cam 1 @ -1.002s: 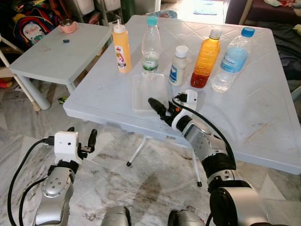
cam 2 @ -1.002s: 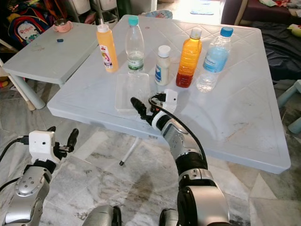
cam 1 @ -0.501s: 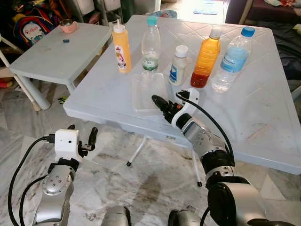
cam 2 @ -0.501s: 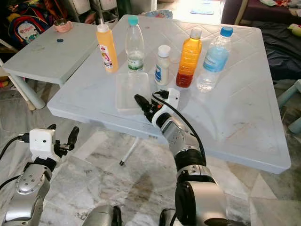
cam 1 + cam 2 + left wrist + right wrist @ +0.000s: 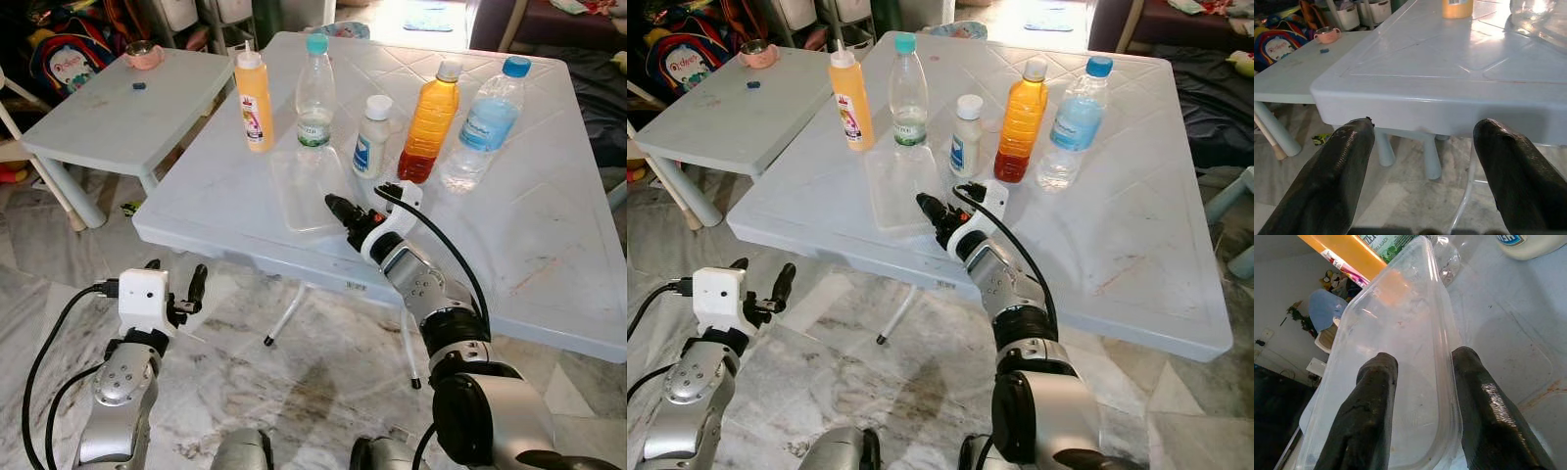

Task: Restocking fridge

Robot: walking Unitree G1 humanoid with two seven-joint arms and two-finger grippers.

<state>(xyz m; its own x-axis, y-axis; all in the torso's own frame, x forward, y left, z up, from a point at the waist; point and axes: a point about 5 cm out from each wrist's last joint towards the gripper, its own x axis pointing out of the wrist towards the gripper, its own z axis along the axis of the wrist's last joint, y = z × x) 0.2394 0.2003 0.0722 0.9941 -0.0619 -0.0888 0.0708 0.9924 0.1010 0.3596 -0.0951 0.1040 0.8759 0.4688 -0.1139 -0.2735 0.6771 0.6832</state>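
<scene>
A clear plastic container [image 5: 306, 184] lies near the front of the white table [image 5: 549, 225], its near end tipped up. My right gripper [image 5: 338, 208] is partly open astride the container's right side; in the right wrist view its fingers [image 5: 1371, 406] stand apart on either side of the container's wall [image 5: 1405, 323]. Behind it stand a yellow squeeze bottle [image 5: 254, 101], a clear bottle with a teal cap [image 5: 313, 93], a small white bottle [image 5: 370, 137], an orange juice bottle [image 5: 429, 122] and a blue-capped water bottle [image 5: 485, 122]. My left gripper [image 5: 173, 277] hangs open in front of the table's front edge.
A low grey side table [image 5: 108, 117] with a pink cup [image 5: 142, 54] stands to the left, a backpack [image 5: 64, 54] behind it. The table's white folding legs [image 5: 289, 313] stand on a marble floor. The table's front right is bare.
My right gripper has moved mostly to the right, to the container's right side, and the container's near end has lifted and turned slightly. The left arm has barely moved.
</scene>
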